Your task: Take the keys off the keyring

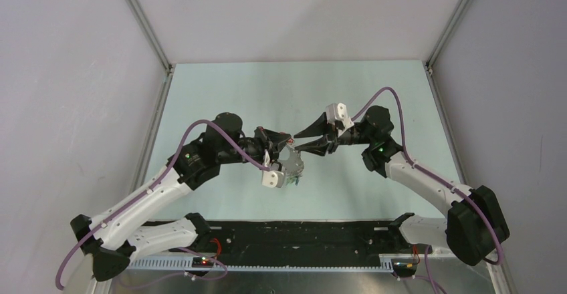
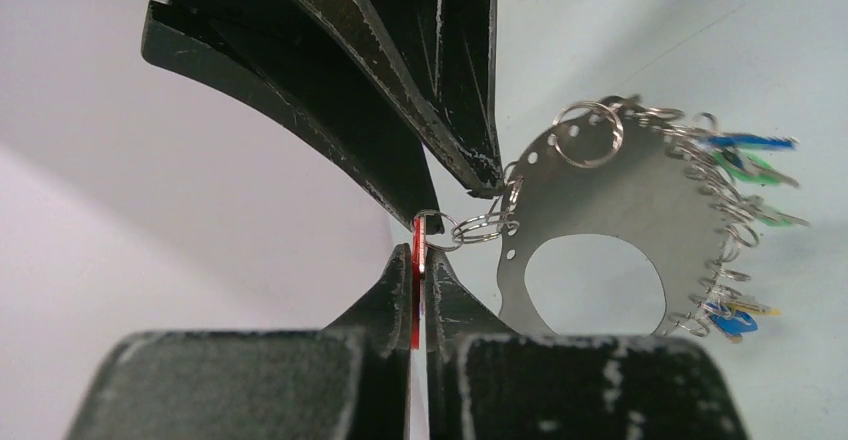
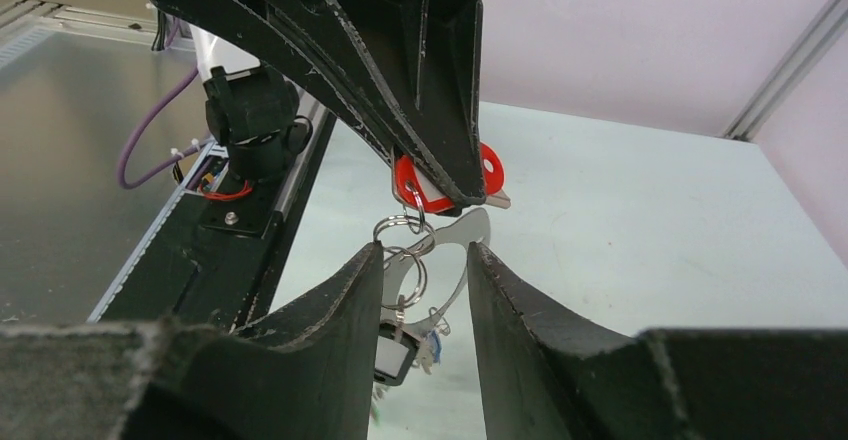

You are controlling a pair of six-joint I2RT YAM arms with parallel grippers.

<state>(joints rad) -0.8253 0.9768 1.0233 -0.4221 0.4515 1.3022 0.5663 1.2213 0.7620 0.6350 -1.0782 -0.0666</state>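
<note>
The keyring point(image 2: 590, 200) is a flat grey metal plate with a round hole, hanging in the air above the table. Small split rings line its edge and carry several keys point(image 2: 745, 160) with blue, green and yellow heads. A red-headed key point(image 2: 417, 235) is joined to the plate by a short chain of split rings point(image 2: 480, 228). My left gripper point(image 2: 418, 250) is shut on this red key point(image 3: 415, 188). My right gripper point(image 3: 425, 247) is open, its fingers on either side of the rings and the plate's point(image 3: 455, 250) top. From above, both grippers, left point(image 1: 284, 140) and right point(image 1: 296, 142), meet tip to tip over the keyring point(image 1: 293, 167).
The pale green table point(image 1: 294, 93) lies under the hanging keyring. A black rail point(image 1: 287, 237) runs along the near edge between the arm bases. Grey enclosure walls with metal posts point(image 1: 144, 20) close in the left, right and back.
</note>
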